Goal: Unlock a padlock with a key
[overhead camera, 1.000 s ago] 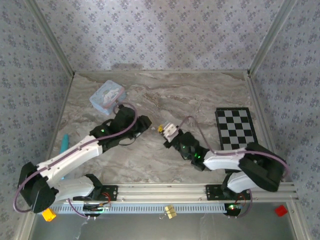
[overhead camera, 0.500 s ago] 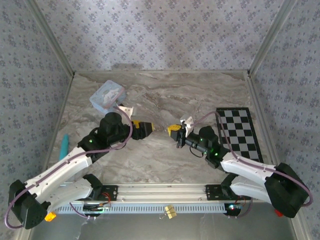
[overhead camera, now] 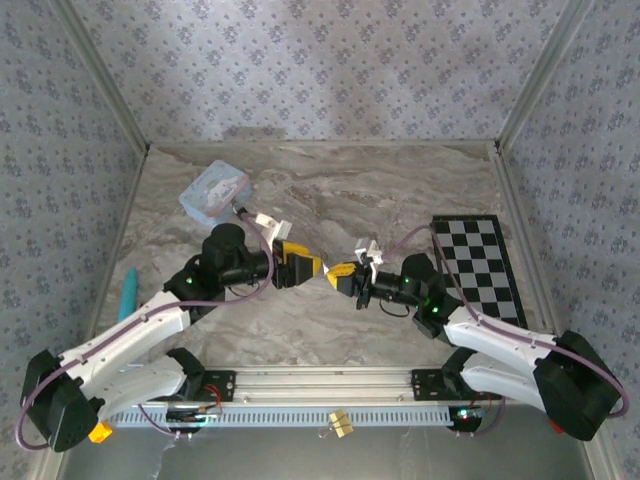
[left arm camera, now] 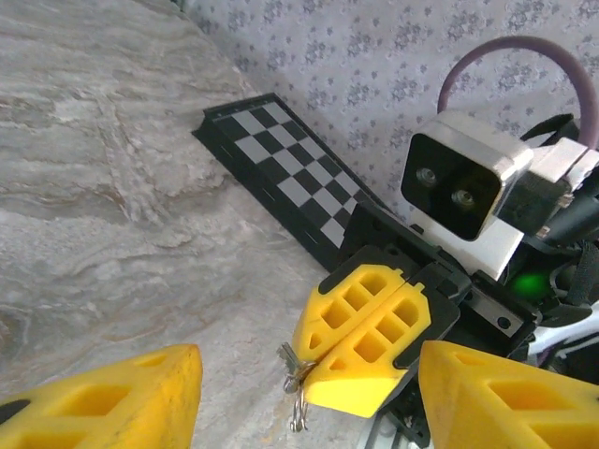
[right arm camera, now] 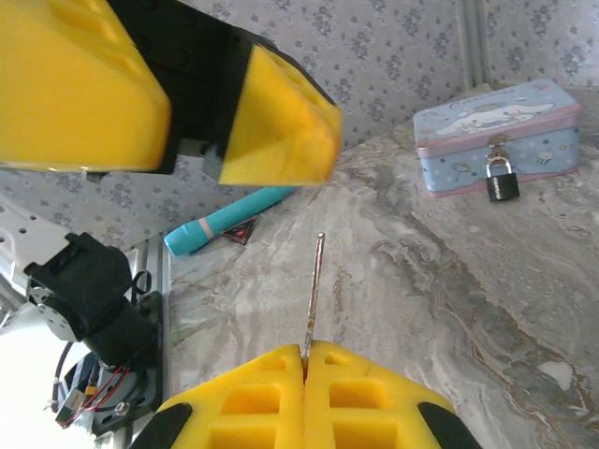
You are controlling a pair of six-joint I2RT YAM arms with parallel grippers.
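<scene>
My right gripper (right arm camera: 304,360) is fully closed on the key (right arm camera: 314,290), whose shaft projects forward from between the fingertips. My left gripper (overhead camera: 308,266) faces it tip to tip above the table (overhead camera: 400,190), jaws apart and holding nothing. The padlock (right arm camera: 503,179) hangs on the front of the pale blue tin (right arm camera: 487,122), well apart from both grippers.

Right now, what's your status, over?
Left gripper open, empty. Right gripper shut on key. Padlock hangs on tin, untouched. Path looks open.
</scene>
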